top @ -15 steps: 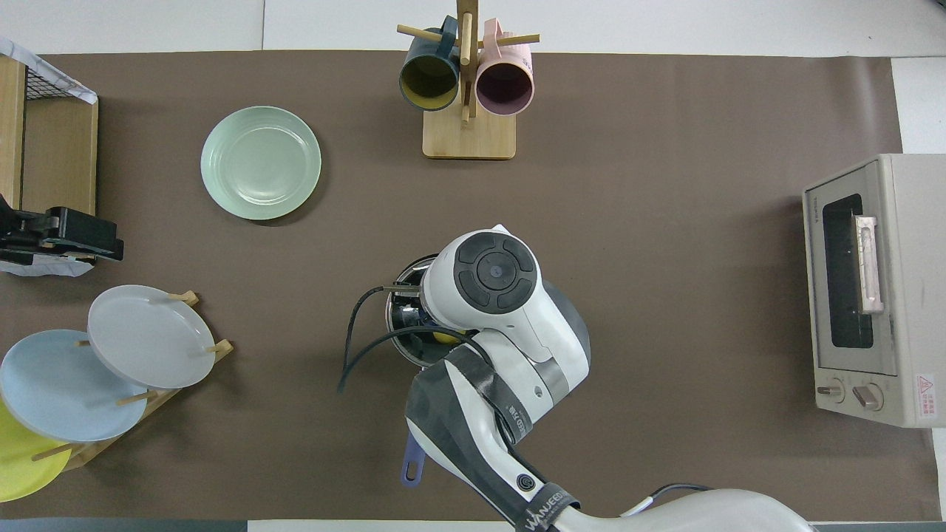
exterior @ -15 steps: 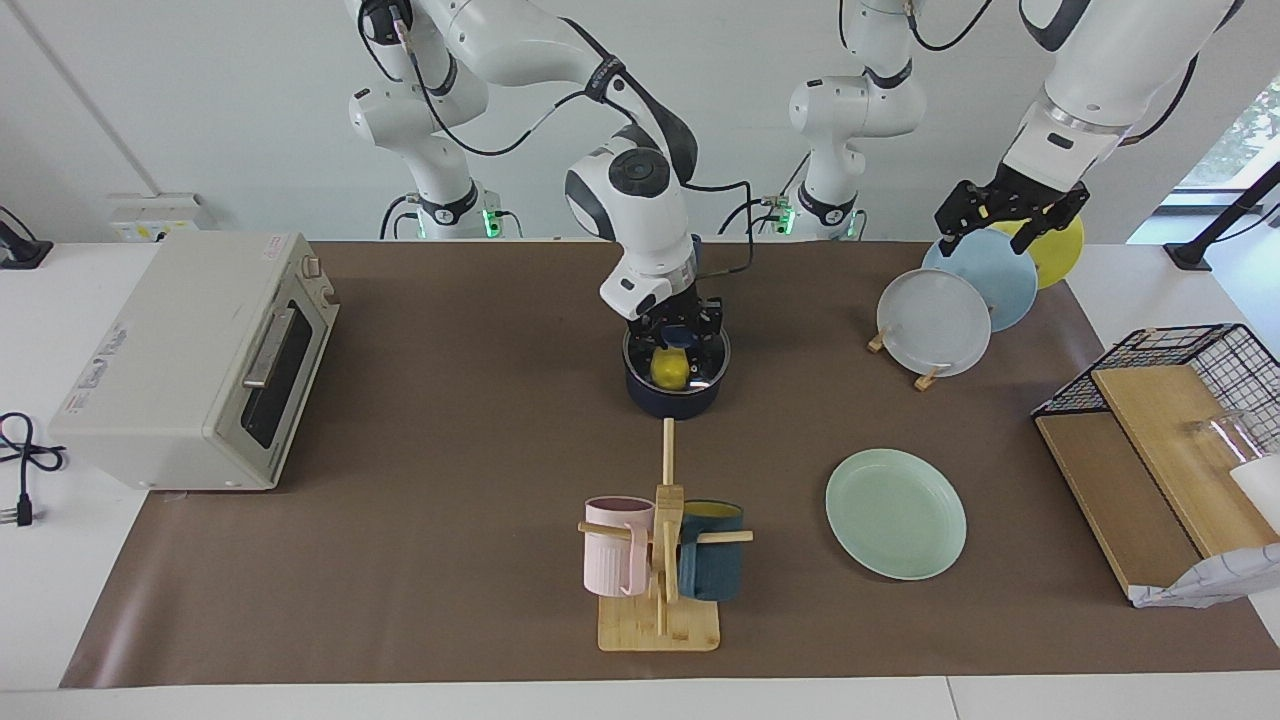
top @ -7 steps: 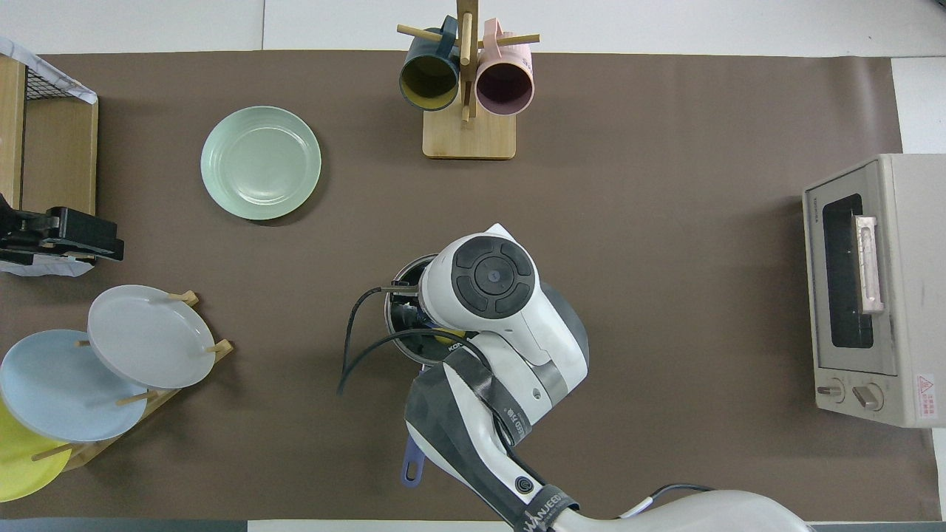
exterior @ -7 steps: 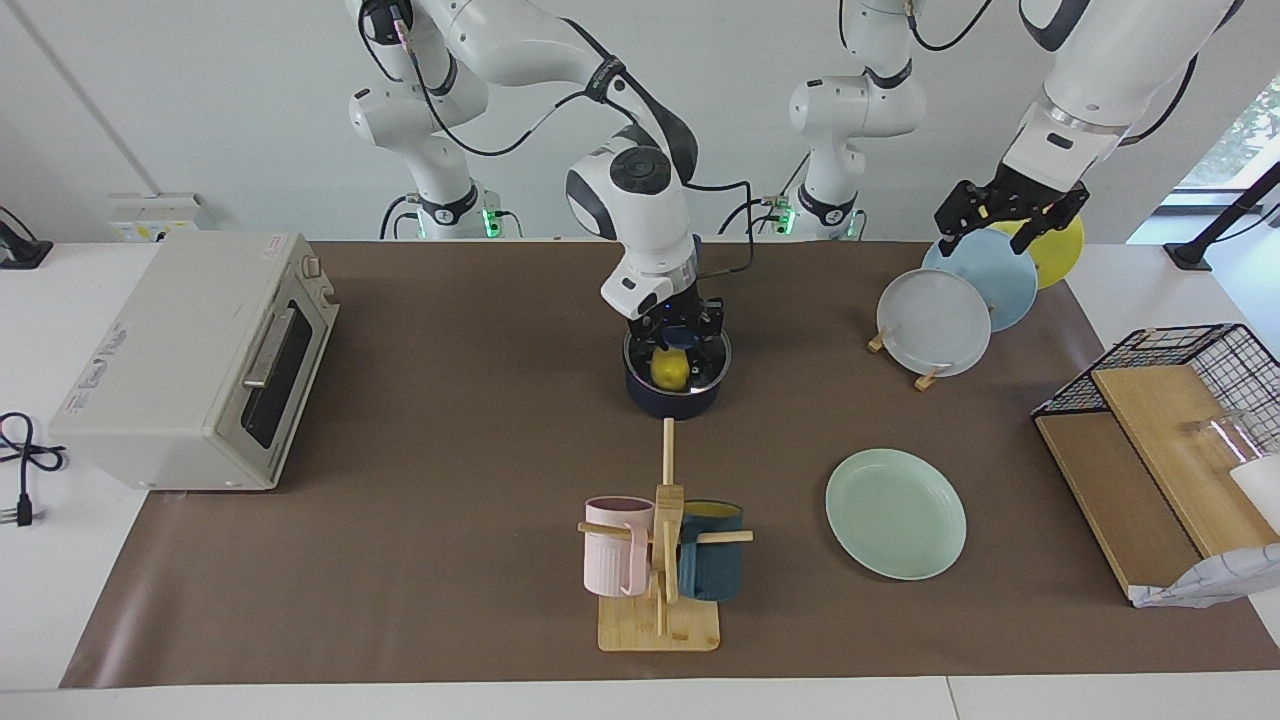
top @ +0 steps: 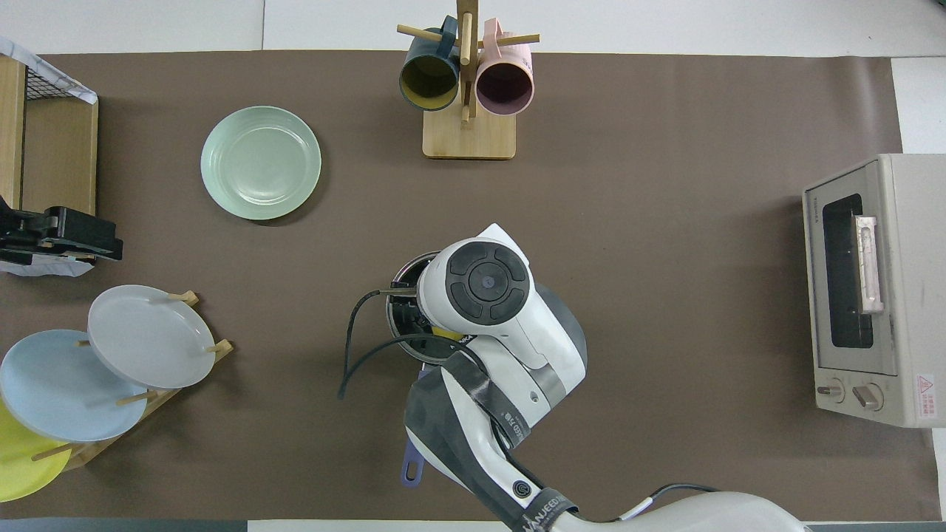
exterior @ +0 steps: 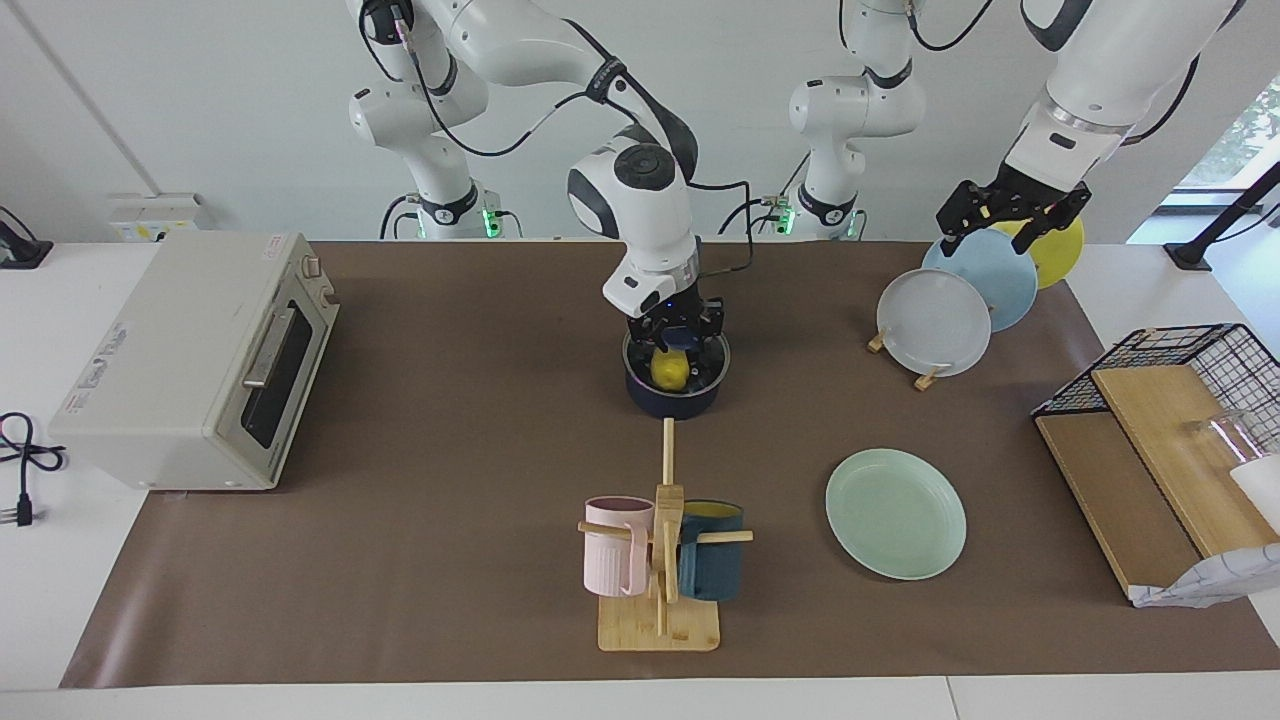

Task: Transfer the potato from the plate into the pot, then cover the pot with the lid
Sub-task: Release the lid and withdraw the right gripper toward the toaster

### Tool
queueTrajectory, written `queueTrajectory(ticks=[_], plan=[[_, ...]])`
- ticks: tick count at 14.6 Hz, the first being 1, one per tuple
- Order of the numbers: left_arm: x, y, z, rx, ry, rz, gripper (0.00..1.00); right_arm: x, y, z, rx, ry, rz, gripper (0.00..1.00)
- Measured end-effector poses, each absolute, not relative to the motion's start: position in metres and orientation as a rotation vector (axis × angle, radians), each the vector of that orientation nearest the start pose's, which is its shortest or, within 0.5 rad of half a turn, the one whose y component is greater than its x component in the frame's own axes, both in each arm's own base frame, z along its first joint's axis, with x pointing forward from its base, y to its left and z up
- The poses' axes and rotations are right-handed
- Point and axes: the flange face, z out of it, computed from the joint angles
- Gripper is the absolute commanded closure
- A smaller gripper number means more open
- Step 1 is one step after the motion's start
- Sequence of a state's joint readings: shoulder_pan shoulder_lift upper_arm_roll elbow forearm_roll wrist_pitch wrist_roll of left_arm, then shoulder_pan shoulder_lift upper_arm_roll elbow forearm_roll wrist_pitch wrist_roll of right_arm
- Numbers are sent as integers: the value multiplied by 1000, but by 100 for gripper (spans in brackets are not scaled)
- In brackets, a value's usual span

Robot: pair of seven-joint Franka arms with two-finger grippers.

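The dark blue pot [exterior: 672, 402] stands mid-table, its long handle [top: 412, 467] pointing toward the robots. The yellow potato [exterior: 669, 371] lies inside it and shows through the glass lid [exterior: 714, 362], which rests on the pot's rim. My right gripper [exterior: 678, 338] points straight down onto the lid, shut on its blue knob. In the overhead view the right wrist hides most of the pot [top: 399, 290]. The mint-green plate [exterior: 895, 513] lies bare, farther from the robots and toward the left arm's end. My left gripper [exterior: 1005, 225] waits open, up near the plate rack.
A mug tree [exterior: 660, 560] with a pink and a dark blue mug stands farther out than the pot. A toaster oven [exterior: 200, 360] sits at the right arm's end. Upright plates in a rack [exterior: 935, 322] and a wire basket with boards [exterior: 1170, 430] are at the left arm's end.
The right arm's wrist has shifted slightly over the pot, its gripper still on the lid's knob. The left arm has not moved.
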State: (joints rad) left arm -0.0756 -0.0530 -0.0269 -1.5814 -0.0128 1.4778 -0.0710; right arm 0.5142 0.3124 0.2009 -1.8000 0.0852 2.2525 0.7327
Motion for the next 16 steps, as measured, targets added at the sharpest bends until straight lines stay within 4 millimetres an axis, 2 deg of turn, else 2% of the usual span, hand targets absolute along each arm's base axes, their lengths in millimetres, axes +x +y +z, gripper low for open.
queueTrajectory(ticks=[1, 4, 6, 9, 11, 14, 16], plan=[[525, -55, 640, -3147, 48, 81, 0, 495, 420, 391, -2945, 119, -33, 100], [525, -55, 640, -3147, 48, 80, 0, 495, 420, 391, -2946, 119, -32, 38], [525, -57, 640, -3147, 53, 80, 0, 495, 419, 391, -2946, 119, -32, 0], [525, -59, 640, -3147, 59, 80, 0, 497, 417, 392, -2944, 124, -40, 0], [525, -59, 640, -3147, 59, 80, 0, 505, 408, 397, -2942, 115, -61, 0], [525, -59, 640, -3147, 59, 80, 0, 530, 373, 424, -2946, 48, -102, 0], [525, -59, 640, -3147, 59, 80, 0, 545, 348, 453, -2963, 14, -91, 0]])
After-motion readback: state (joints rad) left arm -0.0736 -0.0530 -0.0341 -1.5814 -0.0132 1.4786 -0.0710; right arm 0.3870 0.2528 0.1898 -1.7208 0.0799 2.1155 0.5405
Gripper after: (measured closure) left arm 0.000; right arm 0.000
